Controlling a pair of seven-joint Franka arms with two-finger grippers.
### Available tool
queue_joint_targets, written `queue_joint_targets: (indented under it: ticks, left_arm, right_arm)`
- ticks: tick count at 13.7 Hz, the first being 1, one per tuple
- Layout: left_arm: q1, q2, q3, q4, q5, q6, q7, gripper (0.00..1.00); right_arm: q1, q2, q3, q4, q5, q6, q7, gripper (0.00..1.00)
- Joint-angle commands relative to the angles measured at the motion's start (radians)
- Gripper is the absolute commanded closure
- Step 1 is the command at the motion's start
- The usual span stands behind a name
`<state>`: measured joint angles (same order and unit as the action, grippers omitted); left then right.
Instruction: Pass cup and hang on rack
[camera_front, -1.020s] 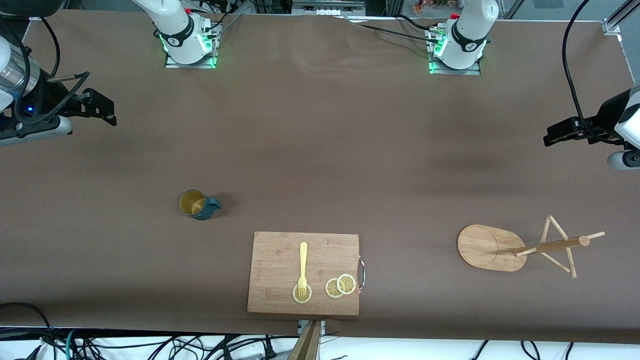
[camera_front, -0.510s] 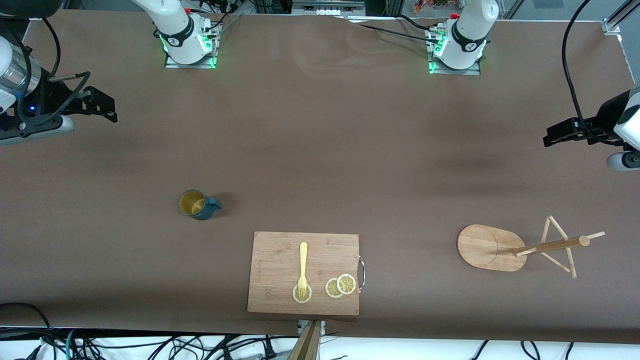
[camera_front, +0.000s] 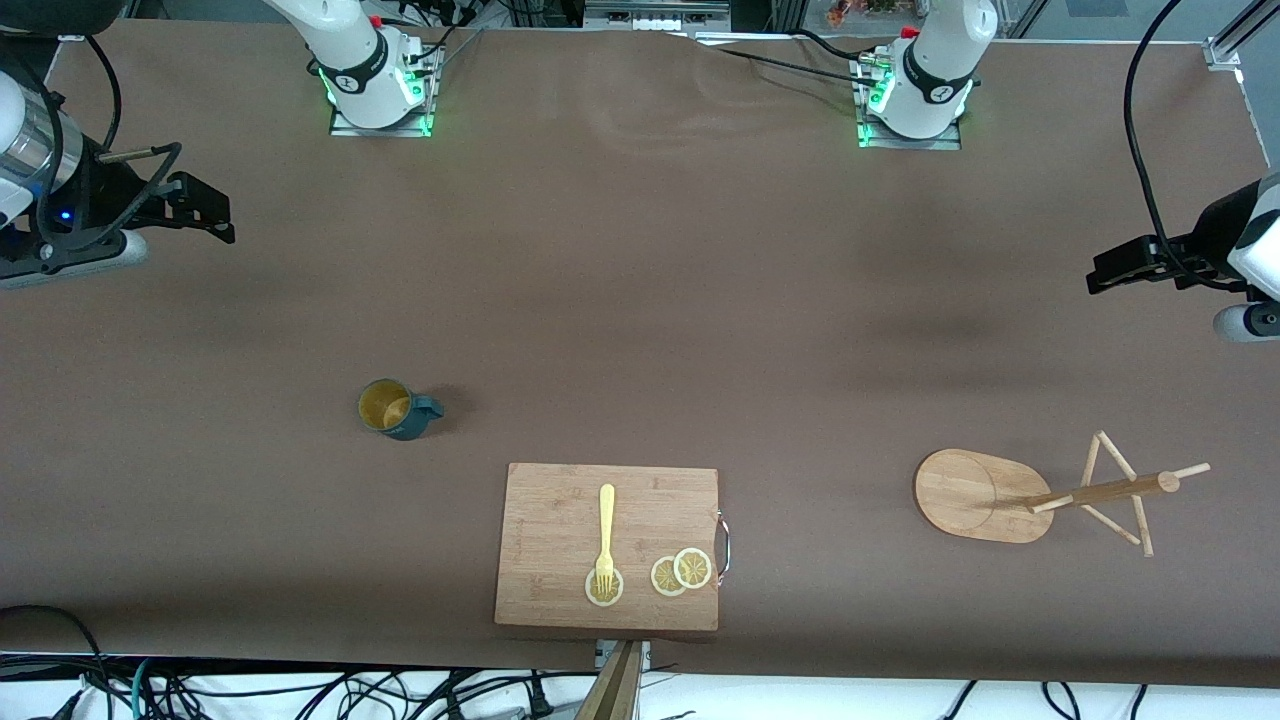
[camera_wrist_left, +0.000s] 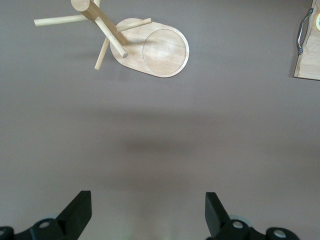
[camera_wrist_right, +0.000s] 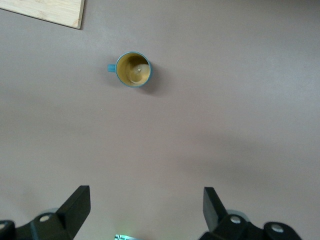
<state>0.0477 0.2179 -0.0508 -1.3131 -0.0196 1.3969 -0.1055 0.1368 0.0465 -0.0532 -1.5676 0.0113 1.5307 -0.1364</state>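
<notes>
Cup (camera_front: 397, 409) toward right arm's end; rack (camera_front: 985, 496) (upright) toward left arm's.

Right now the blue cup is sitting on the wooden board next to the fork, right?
Not quite. The cup stands on the bare table, apart from the board, toward the right arm's end. The fork is on the board. The front view shows it.

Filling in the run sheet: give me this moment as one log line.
cup: upright on table, untouched | rack: no cup hung | left gripper: open, empty | right gripper: open, empty
</notes>
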Motion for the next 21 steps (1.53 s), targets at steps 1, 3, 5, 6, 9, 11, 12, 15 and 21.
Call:
queue_joint_targets:
  ticks: [1, 3, 5, 6, 9, 11, 12, 15, 21]
  left_arm:
    - [0.003, 0.015, 0.003, 0.034, -0.025, -0.007, 0.013, 0.00]
    - [0.003, 0.015, 0.003, 0.034, -0.025, -0.007, 0.013, 0.00]
    - [0.003, 0.015, 0.003, 0.034, -0.025, -0.007, 0.013, 0.00]
    - [0.003, 0.015, 0.003, 0.034, -0.025, -0.007, 0.013, 0.00]
    - [0.004, 0.015, 0.003, 0.034, -0.025, -0.007, 0.013, 0.00]
    - [0.003, 0.015, 0.003, 0.034, -0.025, -0.007, 0.013, 0.00]
    - [0.003, 0.015, 0.003, 0.032, -0.025, -0.007, 0.013, 0.00]
    - [0.004, 0.015, 0.003, 0.032, -0.025, -0.007, 0.013, 0.00]
    - [0.004, 0.015, 0.003, 0.032, -0.025, -0.007, 0.013, 0.00]
  right_arm:
    - [0.000, -0.002, 0.000, 0.018, -0.002, -0.029, 0.008, 0.00]
    - [0.000, -0.004, 0.000, 0.018, -0.002, -0.029, 0.008, 0.00]
    - [0.000, -0.004, 0.000, 0.018, -0.002, -0.030, 0.008, 0.00]
    - [0.000, -0.004, 0.000, 0.018, -0.002, -0.030, 0.008, 0.00]
    - [0.000, -0.004, 0.000, 0.017, -0.002, -0.029, 0.008, 0.00]
    - [0.000, -0.004, 0.000, 0.017, -0.002, -0.029, 0.009, 0.00]
    - [0.000, -0.002, 0.001, 0.014, -0.002, -0.029, 0.012, 0.00]
    - [0.000, 0.001, 0.001, -0.015, -0.001, -0.017, 0.012, 0.00]
    - [0.003, 0.076, 0.003, -0.110, 0.003, 0.147, 0.015, 0.00]
